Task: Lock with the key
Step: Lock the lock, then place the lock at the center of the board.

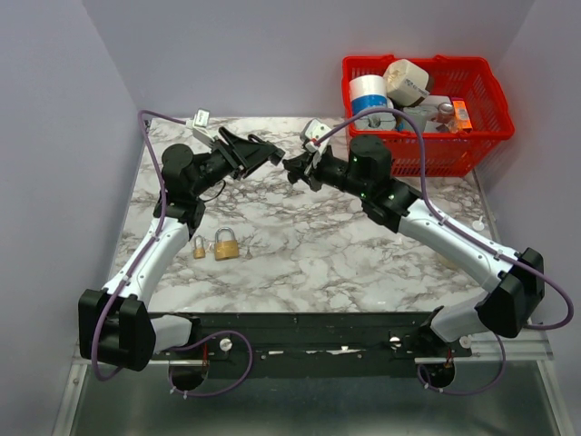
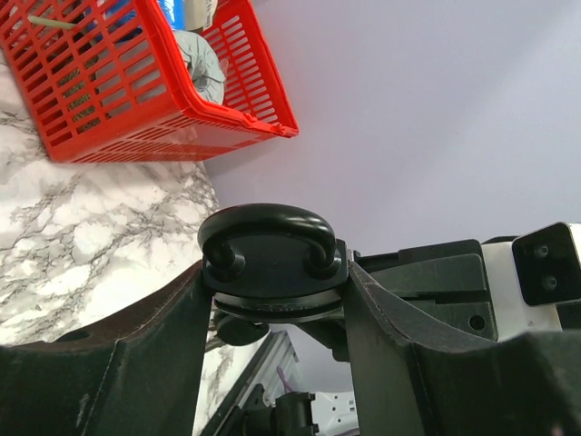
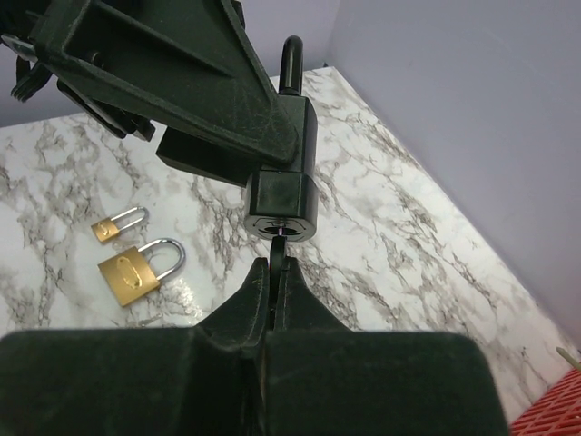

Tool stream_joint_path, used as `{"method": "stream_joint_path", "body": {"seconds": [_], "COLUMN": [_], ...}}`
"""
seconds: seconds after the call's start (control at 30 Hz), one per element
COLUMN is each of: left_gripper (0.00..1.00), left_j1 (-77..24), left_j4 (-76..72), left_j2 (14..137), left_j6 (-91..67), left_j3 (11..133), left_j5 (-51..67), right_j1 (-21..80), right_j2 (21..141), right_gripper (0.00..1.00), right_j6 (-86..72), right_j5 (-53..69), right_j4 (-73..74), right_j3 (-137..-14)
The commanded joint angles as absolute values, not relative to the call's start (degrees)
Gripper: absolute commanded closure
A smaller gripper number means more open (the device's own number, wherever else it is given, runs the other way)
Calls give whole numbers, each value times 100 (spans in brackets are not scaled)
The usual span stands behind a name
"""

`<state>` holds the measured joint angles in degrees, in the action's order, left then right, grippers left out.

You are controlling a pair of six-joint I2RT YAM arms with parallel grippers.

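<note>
The key (image 3: 278, 236) is pinched in the right gripper's (image 3: 275, 265) closed fingers. Its blade runs straight away from that wrist, tip at the keyhole of the black padlock (image 3: 281, 195). The left gripper (image 2: 272, 291) clamps this padlock, shackle at its far end. Only the right wrist view shows the key. 2 brass padlocks (image 3: 136, 272) lie on the marble table (image 3: 381, 236) beyond.

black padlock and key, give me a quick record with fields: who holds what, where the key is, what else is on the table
left pincer: clamped on black padlock, held above the table
right pincer: shut on key
key position: tip at the padlock's keyhole
on table: two brass padlocks, lying near left arm
far right corner: red basket
</note>
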<state>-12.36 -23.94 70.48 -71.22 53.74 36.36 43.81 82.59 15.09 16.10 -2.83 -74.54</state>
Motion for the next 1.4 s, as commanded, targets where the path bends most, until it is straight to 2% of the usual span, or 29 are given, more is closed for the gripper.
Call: {"method": "stream_joint_path", "body": {"seconds": [0.0,0.33,0.43,0.53,0.57,0.67,0.77,1.13,1.37], "left_gripper": [100,100,100,100,100,100,100,100,100], "left_j1": [-1108,-765,-773,-773,-773,-817,-896,-1819,-2276], "left_j4": [-2777,-2752,-1674,512,1667,3613,4480,5141,5194], "left_j2": [7110,7427,7330,7321,7452,7899,8156,8718,9456], "left_j6": [-7321,-7305,-6594,-5242,-4855,-3518,-3033,-2935,-3208], "left_j3": [5704,6003,5950,6169,6361,6696,6410,6310,6855], "left_j5": [3218,3243,3506,3595,3586,3490,3226,1249,993], "right_j1": [4403,4403,4395,4351,4333,4272,4245,4228,4219], "right_j2": [8078,7585,7436,7339,7295,7207,7189,7146,7084], "right_gripper": [99,99,99,99,99,99,99,99,99], "right_j6": [1371,906,703,528,466,387,256,97,114], "right_j5": [1494,1381,1214,1038,1002,923,888,975,967], "right_j4": [-237,-141,-53,-18,-18,211,220,70,53], "right_j3": [-7138,-6452,-6293,-6144,-6109,-5951,-5757,-5396,-5309]}}
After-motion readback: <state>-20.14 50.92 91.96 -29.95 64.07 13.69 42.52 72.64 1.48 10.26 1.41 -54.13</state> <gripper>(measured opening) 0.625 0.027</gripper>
